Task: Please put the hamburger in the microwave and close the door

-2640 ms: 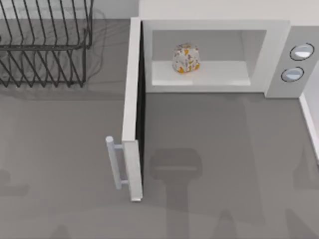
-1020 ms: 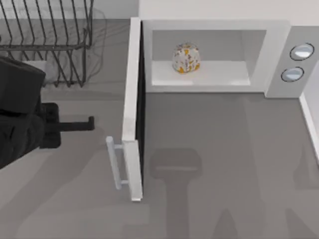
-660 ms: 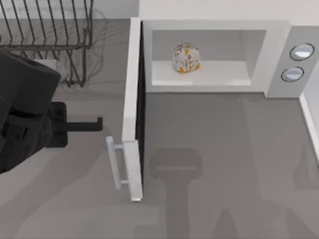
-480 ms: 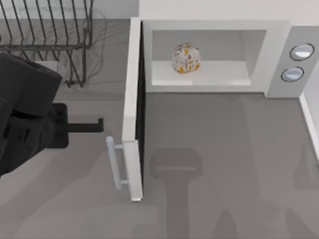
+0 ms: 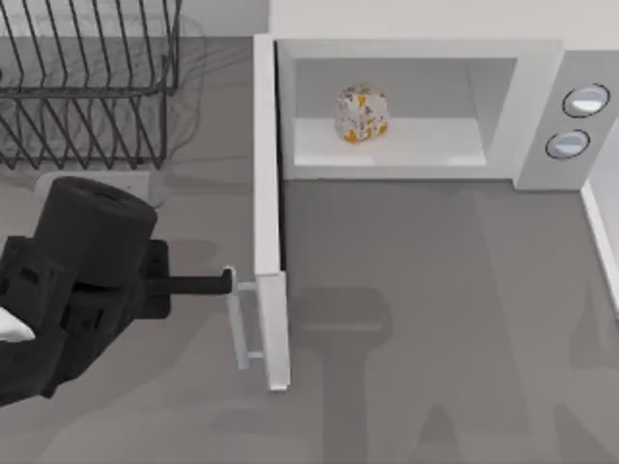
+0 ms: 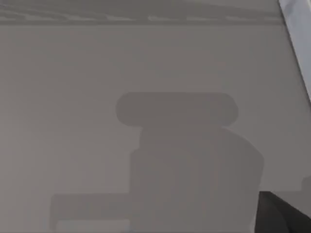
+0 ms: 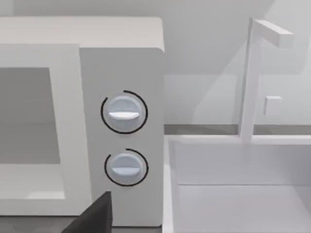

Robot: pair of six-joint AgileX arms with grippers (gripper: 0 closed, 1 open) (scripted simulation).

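Hamburger [image 5: 363, 113] sits inside the microwave [image 5: 416, 58], upper centre of the top view, resting on the cavity floor towards its left side and well clear of the walls. So the first half of the job looks done. What's left is the door [image 5: 269, 222]: it stands wide open, jutting straight down the frame from the cavity's left edge, with its bar handle [image 5: 235, 319] on the outer face at the lower end.

Left gripper [image 5: 218, 283] is at centre left of the top view, reaching in from the dark arm at the lower left, its tip right at the upper end of the handle and apparently touching the door's outer face. Whether its fingers are spread or closed, I cannot tell; it carries nothing that I can see. My read: a push on the door is just starting, with the whole swing to the right ahead.

Right arm is parked; its wrist view looks at the dials [image 7: 124, 112]. A wire rack [image 5: 87, 82] stands at upper left.
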